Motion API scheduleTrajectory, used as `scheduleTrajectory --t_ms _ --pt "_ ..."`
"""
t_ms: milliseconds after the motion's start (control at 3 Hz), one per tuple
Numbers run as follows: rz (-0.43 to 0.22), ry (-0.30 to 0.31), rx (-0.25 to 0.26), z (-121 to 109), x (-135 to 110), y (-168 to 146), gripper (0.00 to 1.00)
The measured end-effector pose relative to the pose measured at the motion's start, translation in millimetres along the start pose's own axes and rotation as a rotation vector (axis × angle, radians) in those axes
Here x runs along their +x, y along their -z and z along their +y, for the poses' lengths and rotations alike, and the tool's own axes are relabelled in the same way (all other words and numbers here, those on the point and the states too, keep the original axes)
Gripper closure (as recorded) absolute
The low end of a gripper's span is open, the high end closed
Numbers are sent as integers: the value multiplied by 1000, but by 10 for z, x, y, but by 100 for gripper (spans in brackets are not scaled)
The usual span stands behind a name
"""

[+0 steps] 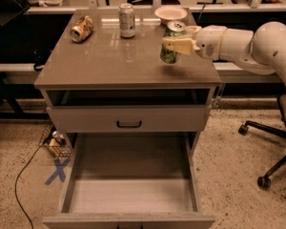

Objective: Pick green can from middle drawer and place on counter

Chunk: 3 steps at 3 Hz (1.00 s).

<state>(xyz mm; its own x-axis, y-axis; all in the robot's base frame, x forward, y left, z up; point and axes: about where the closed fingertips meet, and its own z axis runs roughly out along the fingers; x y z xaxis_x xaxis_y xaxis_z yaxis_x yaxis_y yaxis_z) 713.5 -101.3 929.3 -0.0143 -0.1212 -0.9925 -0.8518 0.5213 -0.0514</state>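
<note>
The counter (109, 61) is glossy and smooth beneath the shiny metal green can (168, 56), clasped by the smooth cream plastic gripper (172, 45) at upper right (the middle drawer (133, 197) looks matt wood-grain).
</note>
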Motion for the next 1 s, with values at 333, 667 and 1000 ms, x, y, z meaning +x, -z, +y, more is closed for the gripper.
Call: scheduleTrajectory --t_ms 333,667,1000 --pt "20 -12 -7 -83 65 -134 81" --pt "35 -26 -17 -130 133 -220 58" --pt "51 -47 -21 -152 249 -262 27"
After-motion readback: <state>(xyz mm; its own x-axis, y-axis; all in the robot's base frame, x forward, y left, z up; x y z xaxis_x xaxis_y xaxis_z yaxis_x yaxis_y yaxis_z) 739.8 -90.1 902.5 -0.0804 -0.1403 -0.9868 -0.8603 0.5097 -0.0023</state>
